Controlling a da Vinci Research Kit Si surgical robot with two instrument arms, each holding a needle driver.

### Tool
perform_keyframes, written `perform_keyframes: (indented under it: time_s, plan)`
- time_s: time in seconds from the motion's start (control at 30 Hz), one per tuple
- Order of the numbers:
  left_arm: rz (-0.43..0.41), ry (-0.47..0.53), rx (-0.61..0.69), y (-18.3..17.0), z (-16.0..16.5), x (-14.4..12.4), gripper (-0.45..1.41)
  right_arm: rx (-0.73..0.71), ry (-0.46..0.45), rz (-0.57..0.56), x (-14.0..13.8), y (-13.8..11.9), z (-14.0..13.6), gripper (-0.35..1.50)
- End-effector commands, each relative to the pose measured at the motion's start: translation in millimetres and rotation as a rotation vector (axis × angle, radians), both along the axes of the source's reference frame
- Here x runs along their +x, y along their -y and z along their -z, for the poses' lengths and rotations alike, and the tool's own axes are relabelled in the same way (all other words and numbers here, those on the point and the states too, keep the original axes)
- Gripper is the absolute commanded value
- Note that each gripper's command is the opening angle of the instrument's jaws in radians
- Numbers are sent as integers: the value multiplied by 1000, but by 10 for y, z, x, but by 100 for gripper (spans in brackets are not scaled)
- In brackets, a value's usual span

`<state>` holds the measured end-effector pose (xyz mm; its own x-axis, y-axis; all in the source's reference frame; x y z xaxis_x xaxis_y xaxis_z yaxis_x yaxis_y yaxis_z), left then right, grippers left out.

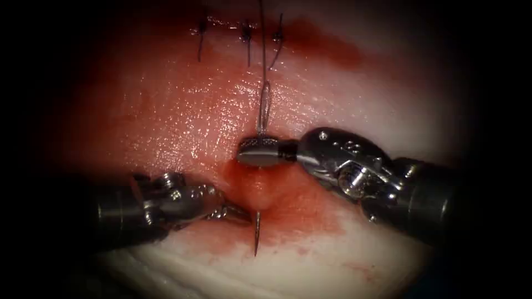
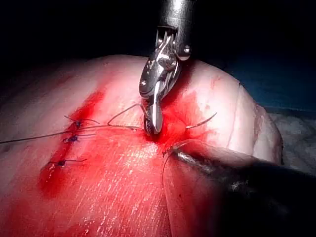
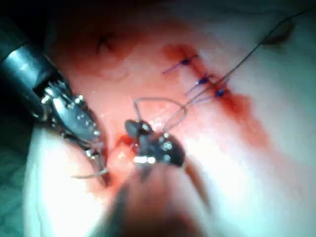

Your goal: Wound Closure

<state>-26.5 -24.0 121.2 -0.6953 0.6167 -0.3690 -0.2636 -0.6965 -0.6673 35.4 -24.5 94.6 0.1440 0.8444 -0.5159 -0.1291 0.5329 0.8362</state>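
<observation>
on the tissue (image 1: 183, 122), near the cut's low end, my right tool (image 1: 260, 153) had its jaws pressed together on the needle's tail end, right where a small loop of thread met the jaws. the needle (image 1: 257, 232) stuck out of the red wet tissue with its point showing. my left tool (image 1: 235, 213) sat just left of the needle with jaws pressed together, holding nothing i could see. three knots (image 1: 245, 34) sat higher up on another cut.
</observation>
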Motion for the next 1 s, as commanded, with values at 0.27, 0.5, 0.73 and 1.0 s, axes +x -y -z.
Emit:
perform_keyframes:
  time_s: [0.27, 0.5, 0.73, 1.0]
  plan:
    - [-5, 96, -119, -14, 20, -12, -30, -129, -25, -45, -4, -6, -6, 86]
    - [-60, 233, -288, -19, 35, -6, -1, -258, 34, -91, -71, -39, -6, 101]
    - [-113, 372, -469, -22, 46, -12, 34, -268, 44, -96, -99, -36, -3, 101]
    - [-234, 476, -524, -5, 50, -22, 32, -275, 44, -94, -100, -30, -9, 99]
